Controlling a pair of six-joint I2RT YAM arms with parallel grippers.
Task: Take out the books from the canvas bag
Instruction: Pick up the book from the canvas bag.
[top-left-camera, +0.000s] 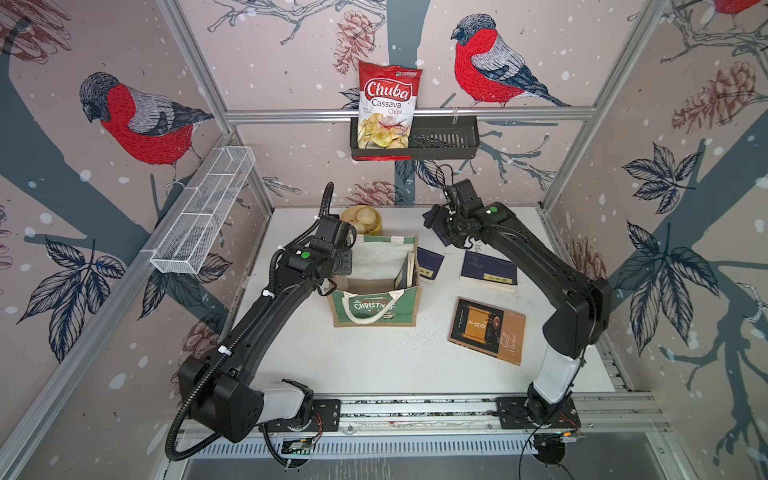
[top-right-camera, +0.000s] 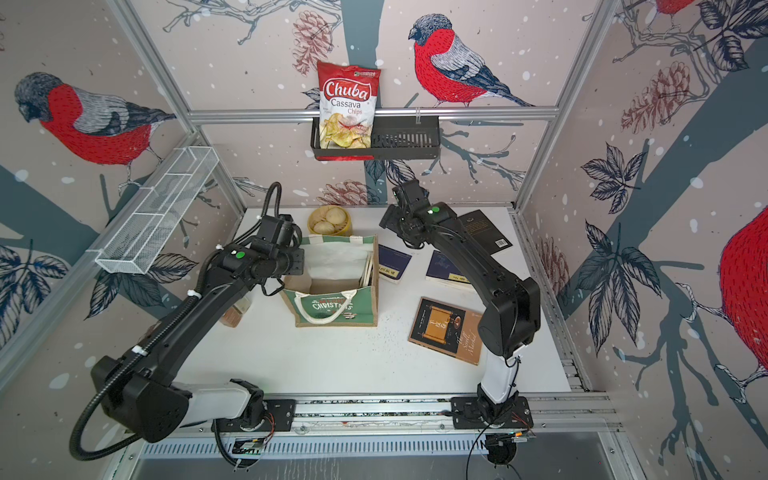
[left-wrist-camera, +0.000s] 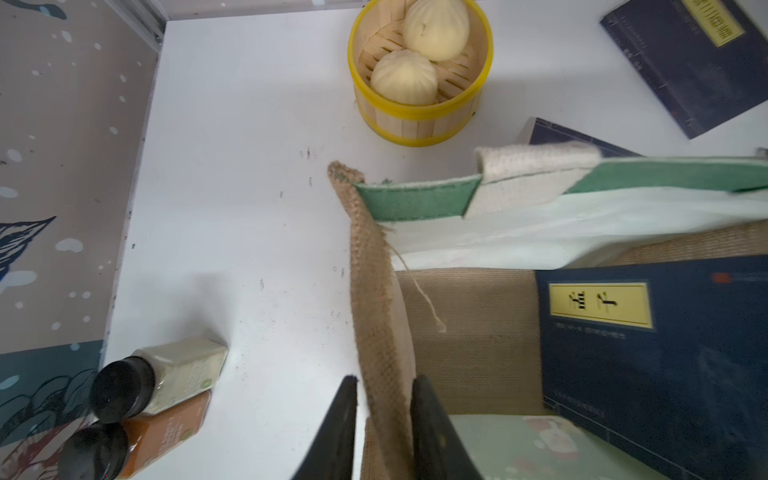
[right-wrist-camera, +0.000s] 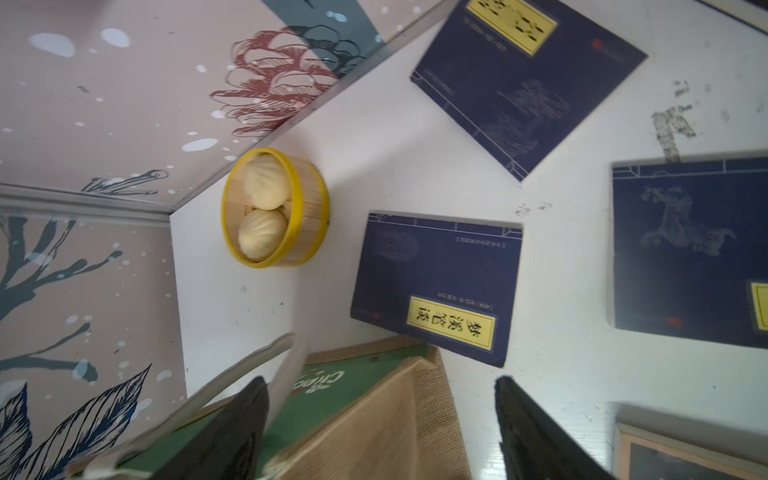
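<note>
Left gripper (left-wrist-camera: 385, 380) straddles the bag (left-wrist-camera: 374, 291) wall, jaws narrow, grip unclear. Right gripper (right-wrist-camera: 380, 380) gapes wide, blue book (right-wrist-camera: 436, 286) just beyond.

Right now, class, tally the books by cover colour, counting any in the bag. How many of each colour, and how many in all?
Navy blue books: 4, one of them inside the canvas bag
Brown-black book: 1
Black book: 1
Total: 6

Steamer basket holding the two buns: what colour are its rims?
The steamer basket has yellow rims on pale wood; clearest in the left wrist view.
</note>
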